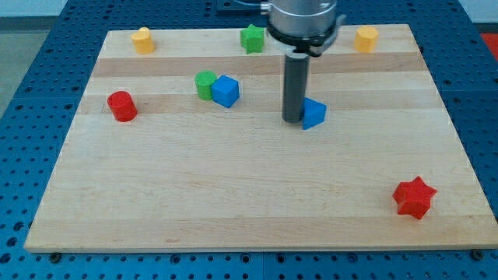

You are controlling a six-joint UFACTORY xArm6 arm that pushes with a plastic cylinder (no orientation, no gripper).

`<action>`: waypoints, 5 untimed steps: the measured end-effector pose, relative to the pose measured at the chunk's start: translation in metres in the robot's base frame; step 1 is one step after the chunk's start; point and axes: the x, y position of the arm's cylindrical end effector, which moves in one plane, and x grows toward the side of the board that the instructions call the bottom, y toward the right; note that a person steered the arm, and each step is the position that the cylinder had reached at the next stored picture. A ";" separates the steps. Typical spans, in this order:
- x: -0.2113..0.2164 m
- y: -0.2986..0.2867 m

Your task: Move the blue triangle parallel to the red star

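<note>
my tip (292,119) is down on the board, bare rod, nothing held | blue triangle (313,113) touching it on the view's right, mid-board | red star (414,197) way off toward bottom right, so the push probably goes down-right

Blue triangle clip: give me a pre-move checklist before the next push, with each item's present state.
1. My tip at the blue triangle's left edge: ok.
2. Actual contact between them: cannot tell.
3. Red star visible, near the view's bottom right: ok.
4. Board between triangle and star free of blocks: ok.
5. Blue cube and green block off that path, to the view's left: ok.
6. Triangle already level with the star: not ok.
</note>
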 end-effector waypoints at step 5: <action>0.000 0.110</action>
